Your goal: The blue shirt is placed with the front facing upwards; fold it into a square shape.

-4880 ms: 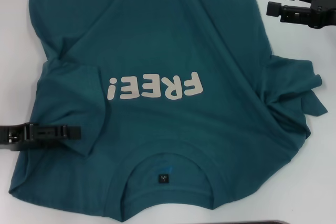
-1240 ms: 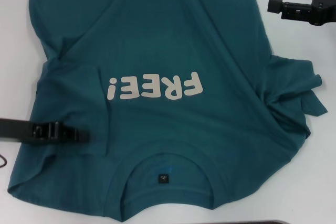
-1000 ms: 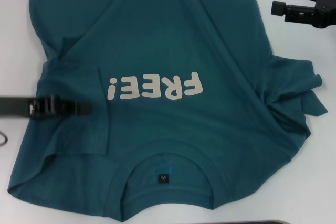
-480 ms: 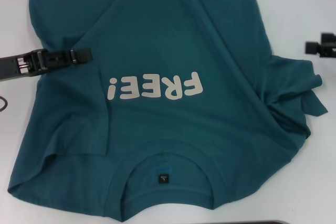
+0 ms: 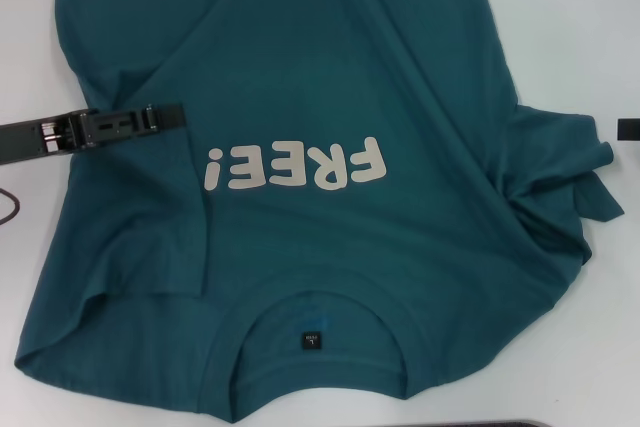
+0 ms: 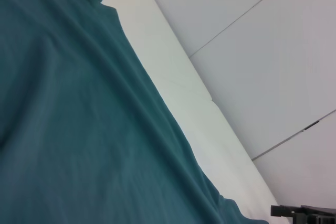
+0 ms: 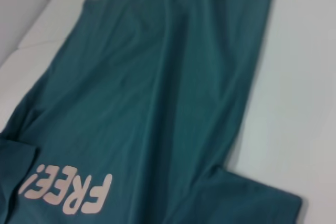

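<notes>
- Head view: you see the blue shirt [image 5: 330, 197] spread front-up across the white table [image 5: 560, 37], its collar [image 5: 320, 332] nearest the robot and the off-white "FREE!" lettering [image 5: 295, 164] across the chest. The left gripper [image 5: 170, 115] reaches in from the left side and lies over the shirt's left edge, its tip just beside the end of the lettering and above the folded-in left sleeve [image 5: 150, 217]. Its fingers lie together in a narrow line; whether they pinch any cloth, you cannot tell. A thin dark cable [image 5: 10, 209] curls on the table below that arm. Only a small dark sliver of the right gripper [image 5: 629, 129] shows at the right border, apart from the bunched right sleeve [image 5: 560, 177]; how its fingers stand cannot be told.
- Left wrist view: the shirt [image 6: 79, 129] fills the space under the tool in soft wrinkles. Past its edge runs the white table [image 6: 178, 93], and beyond that pale grey panels [image 6: 262, 61] with thin seams. A dark piece of the other arm's gripper [image 6: 304, 214] shows far off at the table's end.
- Right wrist view: the shirt [image 7: 157, 93] lies below the tool, the lettering [image 7: 68, 190] on its near part and bare white table [image 7: 294, 103] beside it. Pale panels [image 7: 26, 3] lie past the table's far edge.
</notes>
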Robot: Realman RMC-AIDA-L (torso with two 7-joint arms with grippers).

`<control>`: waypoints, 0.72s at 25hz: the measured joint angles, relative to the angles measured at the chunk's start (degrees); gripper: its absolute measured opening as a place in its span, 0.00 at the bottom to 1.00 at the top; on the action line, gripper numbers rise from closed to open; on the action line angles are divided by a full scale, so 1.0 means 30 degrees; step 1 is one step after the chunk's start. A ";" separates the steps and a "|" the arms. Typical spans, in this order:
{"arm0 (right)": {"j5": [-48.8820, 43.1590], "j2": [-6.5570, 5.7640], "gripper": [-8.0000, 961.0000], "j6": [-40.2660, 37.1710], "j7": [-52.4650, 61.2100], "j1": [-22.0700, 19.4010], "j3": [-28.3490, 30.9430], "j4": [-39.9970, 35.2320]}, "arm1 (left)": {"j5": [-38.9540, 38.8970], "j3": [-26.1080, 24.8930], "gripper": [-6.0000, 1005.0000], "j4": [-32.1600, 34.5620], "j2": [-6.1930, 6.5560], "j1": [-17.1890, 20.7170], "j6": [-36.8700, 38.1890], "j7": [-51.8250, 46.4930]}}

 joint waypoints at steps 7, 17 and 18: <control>-0.1308 0.0066 0.94 0.0250 0.1141 0.0631 -0.0163 0.0731 | 0.0006 0.0002 0.85 0.0293 0.0024 0.0005 -0.0613 0.0092; -0.1875 0.0292 0.94 0.0666 0.1269 0.1461 -0.0223 0.1712 | 0.0042 0.0027 0.92 0.0575 0.0019 0.0107 -0.0951 0.0233; -0.1877 0.0342 0.93 0.0716 0.1270 0.1519 -0.0224 0.1712 | 0.0042 0.0031 0.92 0.0582 0.0019 0.0117 -0.0966 0.0248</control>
